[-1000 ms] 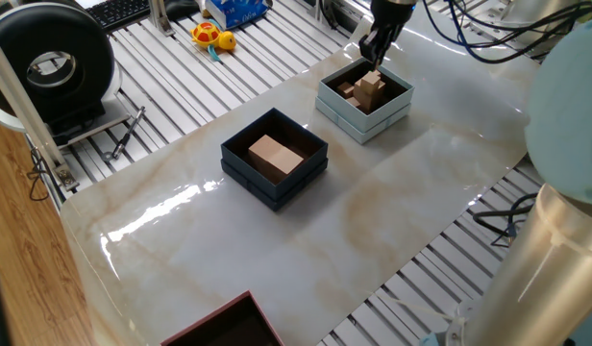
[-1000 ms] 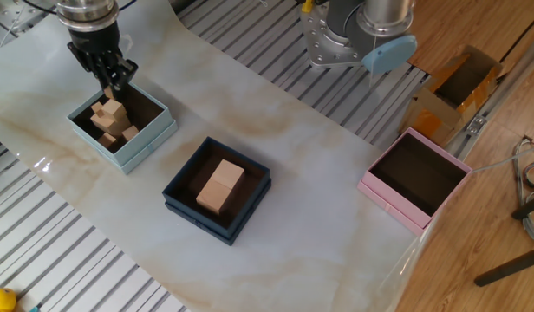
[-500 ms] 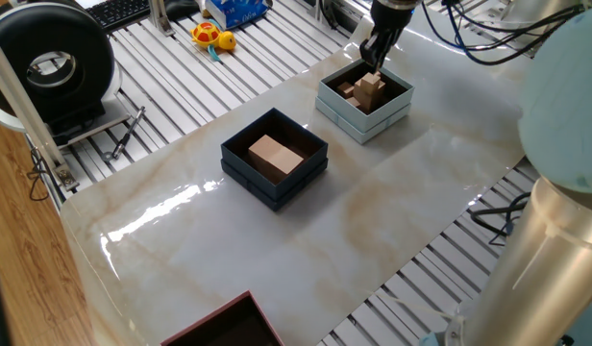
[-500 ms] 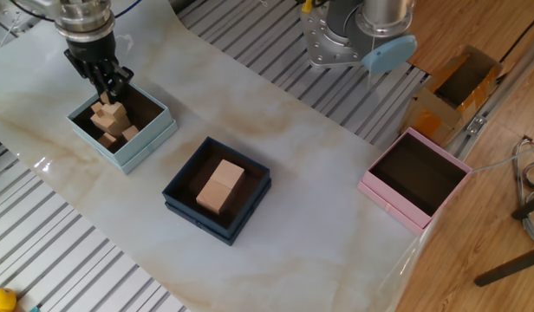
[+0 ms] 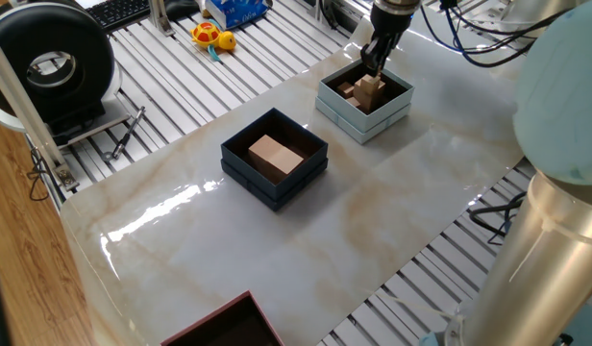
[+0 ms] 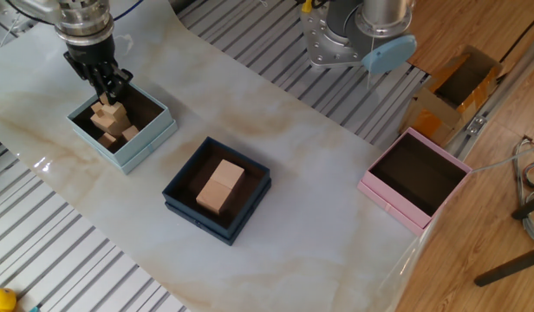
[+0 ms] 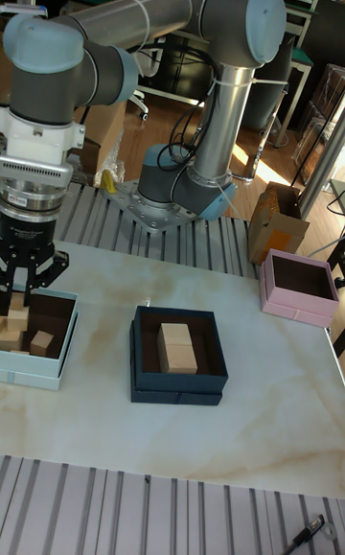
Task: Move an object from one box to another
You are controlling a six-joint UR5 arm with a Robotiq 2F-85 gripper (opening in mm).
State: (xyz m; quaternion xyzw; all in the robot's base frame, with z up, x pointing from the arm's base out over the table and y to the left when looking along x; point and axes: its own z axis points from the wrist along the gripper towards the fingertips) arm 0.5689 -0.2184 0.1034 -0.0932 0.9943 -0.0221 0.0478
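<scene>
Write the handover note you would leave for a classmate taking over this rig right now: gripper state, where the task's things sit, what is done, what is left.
Gripper: low over the pale blue-white box, just above a stack of small wooden cubes; whether it grips one cannot be told.
Dark navy box: holds only two larger tan blocks side by side.
Done: cubes lie in the pale box.
Left: likely just to confirm release and lift the arm clear.

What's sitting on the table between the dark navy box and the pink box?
Nothing: in the other fixed view the marble table is bare between the dark navy box and the pink box. The tall fixed view agrees.
</scene>
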